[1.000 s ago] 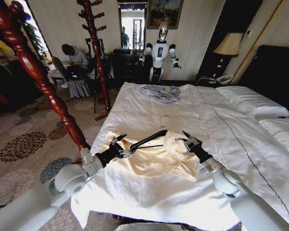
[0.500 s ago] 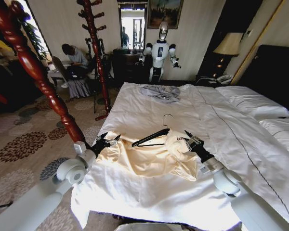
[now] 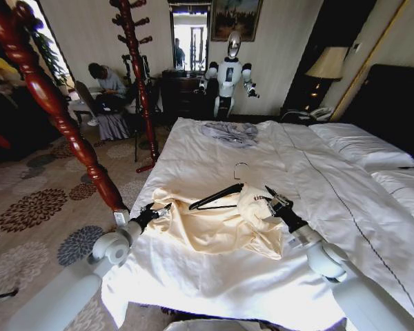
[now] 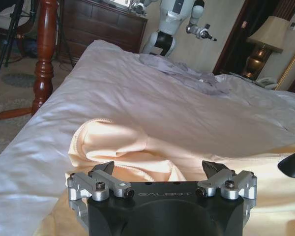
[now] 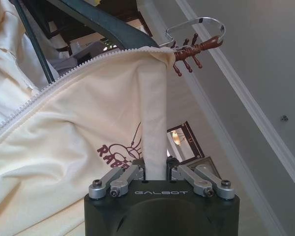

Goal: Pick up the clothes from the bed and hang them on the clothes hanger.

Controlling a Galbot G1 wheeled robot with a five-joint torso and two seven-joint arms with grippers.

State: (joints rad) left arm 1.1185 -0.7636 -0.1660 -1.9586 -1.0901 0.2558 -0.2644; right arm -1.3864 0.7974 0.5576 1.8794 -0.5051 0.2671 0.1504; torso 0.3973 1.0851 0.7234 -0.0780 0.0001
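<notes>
Your right tool [image 3: 274, 201] pinches a fold of the clothes [image 3: 214, 227]; left tool [image 3: 154, 211] hangs released by the bed's [image 3: 214, 289] left edge. Thin, limp fabric: grip seams or collar.

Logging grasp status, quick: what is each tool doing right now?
Left tool: open, holding nothing, at the clothes' edge.
Right tool: shut on the clothes, near the clothes hanger.

You see the bed [image 3: 214, 155] with its white duvet; the cream clothes [image 3: 214, 227] lie near its left edge, a grey-blue garment [image 3: 229, 132] at the far end, pillows [image 3: 362, 148] right.
</notes>
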